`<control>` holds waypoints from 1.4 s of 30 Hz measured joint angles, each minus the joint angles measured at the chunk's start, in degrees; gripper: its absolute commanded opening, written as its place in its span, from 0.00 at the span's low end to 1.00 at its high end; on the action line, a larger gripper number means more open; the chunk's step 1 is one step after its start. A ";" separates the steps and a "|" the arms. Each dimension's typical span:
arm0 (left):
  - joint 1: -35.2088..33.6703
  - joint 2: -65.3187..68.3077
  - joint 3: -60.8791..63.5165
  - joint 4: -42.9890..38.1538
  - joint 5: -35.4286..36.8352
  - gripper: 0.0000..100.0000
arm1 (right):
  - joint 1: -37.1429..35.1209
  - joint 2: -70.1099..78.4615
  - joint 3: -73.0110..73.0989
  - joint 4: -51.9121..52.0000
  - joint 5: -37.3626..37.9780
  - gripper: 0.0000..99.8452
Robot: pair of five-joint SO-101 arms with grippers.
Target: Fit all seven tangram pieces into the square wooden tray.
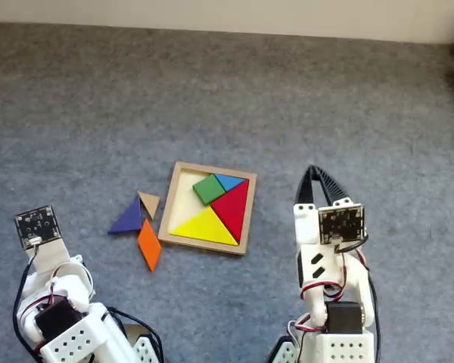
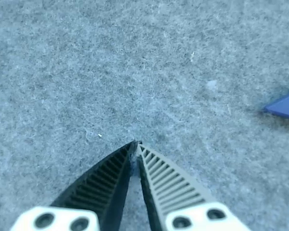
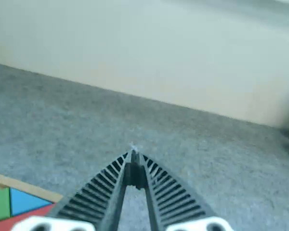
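The square wooden tray (image 1: 169,204) lies mid-table and holds a green square (image 1: 209,189), a light blue triangle (image 1: 229,181), a red triangle (image 1: 233,208) and a yellow triangle (image 1: 204,227). Just beside its left edge lie a dark blue triangle (image 1: 127,218), a small tan triangle (image 1: 149,202) and an orange parallelogram (image 1: 149,244). My right gripper (image 1: 312,169) (image 3: 134,155) stands shut and empty, right of the tray. The tray's edge (image 3: 24,190) shows beside it. My left gripper (image 2: 136,144) is shut and empty over bare carpet, with the dark blue triangle's tip (image 2: 284,106) off to one side.
Grey carpet covers the table. The left arm's base (image 1: 60,318) sits at the front left and the right arm's base (image 1: 333,333) at the front right. A pale wall (image 3: 144,57) runs along the far edge.
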 measured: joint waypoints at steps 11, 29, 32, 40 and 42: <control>0.00 0.00 0.00 0.00 0.00 0.01 | 0.44 -0.09 0.26 6.15 -11.69 0.01; 0.00 0.00 0.00 0.00 0.00 0.01 | 0.44 -0.09 0.26 34.90 -23.47 0.01; 0.00 0.00 0.00 0.00 0.00 0.01 | 0.44 -0.09 0.26 39.03 -23.47 0.01; 0.00 0.00 0.00 0.00 0.00 0.01 | 0.44 -0.18 0.26 46.07 -23.47 0.01; 0.00 0.00 0.00 0.00 0.00 0.01 | 0.44 -0.18 0.26 47.47 -23.47 0.01</control>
